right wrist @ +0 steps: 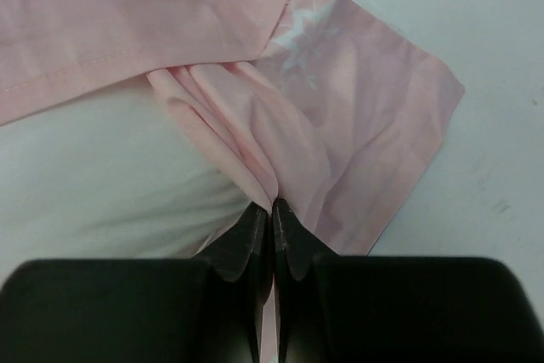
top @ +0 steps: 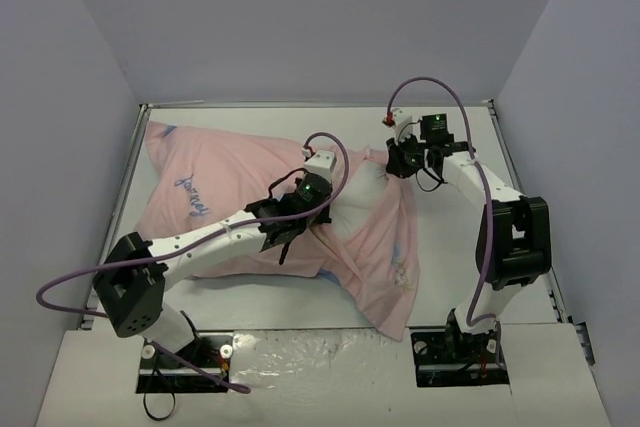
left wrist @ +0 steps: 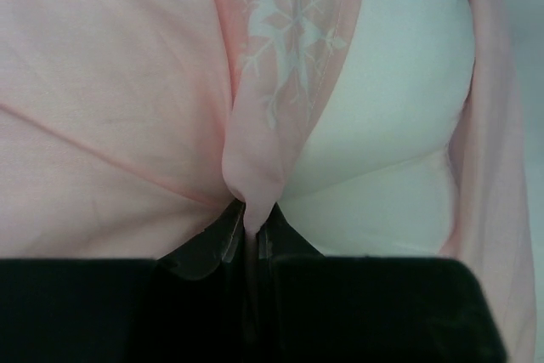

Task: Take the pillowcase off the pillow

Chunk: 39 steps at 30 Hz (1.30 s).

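The pale pink pillowcase point(top: 215, 182) lies across the table, with a loose flap point(top: 385, 272) trailing toward the near edge. At its open end the white pillow point(top: 362, 199) bulges out. My left gripper point(top: 312, 212) is shut on a bunched fold of the pillowcase point(left wrist: 102, 108) hem with a snowflake print, and the pillow point(left wrist: 391, 108) sits just to its right. My right gripper point(top: 399, 161) is shut on gathered pleats of the pillowcase point(right wrist: 340, 125) at the far side of the opening, with the pillow point(right wrist: 93, 167) on its left.
The white table point(top: 455, 277) is boxed in by pale walls on three sides. A raised rim point(top: 320, 105) runs along its far edge. Bare tabletop point(right wrist: 493, 57) shows beside the right gripper. Purple cables loop above both arms.
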Tool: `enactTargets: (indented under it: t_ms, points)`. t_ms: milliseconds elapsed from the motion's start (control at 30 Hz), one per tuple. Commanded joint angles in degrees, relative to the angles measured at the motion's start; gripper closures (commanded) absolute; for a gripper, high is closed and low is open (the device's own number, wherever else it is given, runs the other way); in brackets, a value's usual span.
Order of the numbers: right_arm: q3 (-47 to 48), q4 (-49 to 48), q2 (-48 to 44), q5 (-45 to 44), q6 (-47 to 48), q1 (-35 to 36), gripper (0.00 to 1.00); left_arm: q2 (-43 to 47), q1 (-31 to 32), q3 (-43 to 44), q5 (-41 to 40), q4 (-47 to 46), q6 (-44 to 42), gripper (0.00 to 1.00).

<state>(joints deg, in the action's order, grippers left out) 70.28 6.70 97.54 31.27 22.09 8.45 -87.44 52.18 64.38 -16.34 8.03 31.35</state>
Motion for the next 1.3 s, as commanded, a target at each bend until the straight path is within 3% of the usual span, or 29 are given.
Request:
enactTargets:
  t_ms: [0,100,333,567,667,700,833,1000,1167,1233,1267]
  points:
    - [0.21,-4.84,-0.33,-7.26,-4.32,-1.24,1.0,2.27,0.2,-1.62,0.25,9.46,-1.82,0.98]
    - [-0.67,-8.26,0.02,-11.22,-7.22,-1.33,1.0,3.76,0.2,-3.38,-0.01,9.28,-1.47,0.98]
    - [-0.67,-7.4,11.86,-15.27,-17.68,1.57,1.0,6.4,0.11,-5.84,-0.36,8.05,-0.94,0.98]
    - [-2.17,-4.16,17.07,-2.02,-19.81,2.19,1.0,6.93,-0.06,-4.79,-0.27,7.7,-1.47,0.98]
    - [-1.9,-0.55,16.72,8.69,-14.54,0.35,0.78,6.67,-0.59,-3.91,-0.01,7.44,-1.21,0.98]
    - [-2.25,0.32,15.42,15.77,-11.83,-1.83,0.64,6.58,-0.77,-2.95,-0.01,7.52,-1.12,0.98]
    - [-4.27,1.64,6.74,23.75,-7.51,-8.17,0.39,5.35,-2.08,0.04,0.08,7.87,0.46,0.98]
    - [-1.91,7.0,-5.49,19.72,-3.98,-12.49,0.25,4.03,-4.28,2.24,1.13,6.83,4.76,0.98]
    - [-2.95,10.17,-12.98,18.29,-3.2,-11.97,0.21,2.1,-6.83,3.64,3.59,1.65,9.86,0.98]
    - [-3.31,16.19,-15.79,22.93,3.01,-11.09,0.2,0.09,-7.18,4.61,4.47,0.76,10.39,0.98]
    - [-3.48,20.33,-16.84,30.1,18.36,-9.52,0.19,-0.62,-7.18,6.09,5.34,0.58,10.31,0.98]
